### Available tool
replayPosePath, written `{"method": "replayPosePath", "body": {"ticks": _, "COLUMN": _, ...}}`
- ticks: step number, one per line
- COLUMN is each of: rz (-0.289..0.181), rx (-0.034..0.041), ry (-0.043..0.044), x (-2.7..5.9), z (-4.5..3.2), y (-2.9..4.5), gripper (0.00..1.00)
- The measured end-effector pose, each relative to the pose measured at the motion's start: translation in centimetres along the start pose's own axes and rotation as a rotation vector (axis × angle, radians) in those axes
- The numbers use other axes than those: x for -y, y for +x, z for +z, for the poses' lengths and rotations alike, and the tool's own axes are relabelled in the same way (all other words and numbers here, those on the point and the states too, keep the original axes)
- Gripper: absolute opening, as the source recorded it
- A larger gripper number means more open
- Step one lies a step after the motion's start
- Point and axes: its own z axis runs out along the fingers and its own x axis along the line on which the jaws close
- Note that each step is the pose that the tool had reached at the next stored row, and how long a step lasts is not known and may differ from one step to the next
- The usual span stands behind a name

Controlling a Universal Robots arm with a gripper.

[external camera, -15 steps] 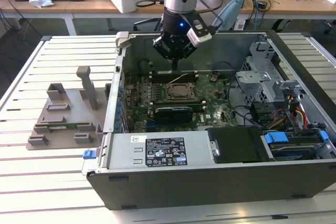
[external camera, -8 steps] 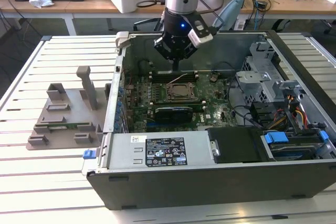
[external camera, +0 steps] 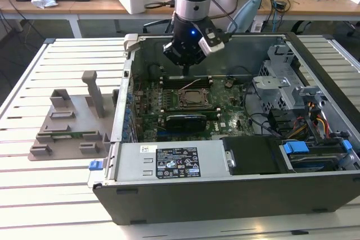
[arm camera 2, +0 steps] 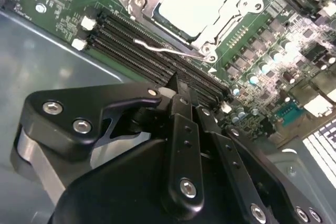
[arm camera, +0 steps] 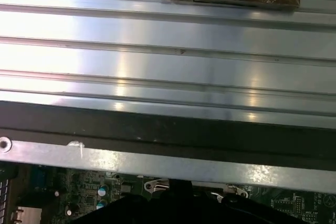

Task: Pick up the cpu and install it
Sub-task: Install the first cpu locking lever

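Note:
The cpu (arm camera 2: 191,1), a flat square chip with a silvery top, lies in the metal-framed socket (external camera: 194,98) on the green motherboard inside the open computer case. A thin wire lever (arm camera 2: 163,50) runs along the socket's edge nearest the gripper. My gripper (external camera: 185,72) hangs just above the board on the far side of the socket, over the black memory slots (arm camera 2: 136,45). In the second wrist view its black fingers (arm camera 2: 181,124) come together at the tips, and the gripper (arm camera 2: 176,83) is shut with nothing held.
A black card with a fan (external camera: 185,120) sits just in front of the socket. The power supply (external camera: 169,162) lines the case's near wall and drive bays with cables (external camera: 309,119) fill the exterior view's right. A grey parts fixture (external camera: 70,122) stands on the slatted table (arm camera: 157,61) at the exterior view's left.

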Motion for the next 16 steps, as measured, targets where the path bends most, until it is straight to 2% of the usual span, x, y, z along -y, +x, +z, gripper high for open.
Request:
{"method": "replayPosePath", "body": {"ticks": 1, "rz": 0.000, "rx": 0.0000, "ry": -0.0001, "x": 0.12, "z": 0.49, "y": -0.01, "gripper": 0.11}}
{"method": "replayPosePath", "body": {"ticks": 2, "rz": 0.000, "rx": 0.0002, "ry": -0.0002, "x": 0.36, "z": 1.44, "y": -0.02, "gripper": 0.11}}
{"method": "replayPosePath", "body": {"ticks": 3, "rz": 0.000, "rx": -0.0009, "ry": -0.0002, "x": 0.55, "z": 2.99, "y": -0.78, "gripper": 0.11}}
{"method": "replayPosePath", "body": {"ticks": 4, "rz": 0.000, "rx": -0.0022, "ry": -0.0006, "x": 0.67, "z": 3.42, "y": -1.82, "gripper": 0.11}}
{"method": "replayPosePath", "body": {"ticks": 10, "rz": 0.000, "rx": -0.0042, "ry": -0.0032, "x": 0.78, "z": 3.78, "y": -2.94, "gripper": 0.11}}
{"method": "replayPosePath", "body": {"ticks": 13, "rz": 0.000, "rx": -0.0047, "ry": -0.0076, "x": 0.84, "z": 3.91, "y": -3.45, "gripper": 0.11}}
{"method": "replayPosePath", "body": {"ticks": 16, "rz": 0.000, "rx": -0.0042, "ry": -0.0135, "x": 0.84, "z": 3.96, "y": -3.64, "gripper": 0.11}}
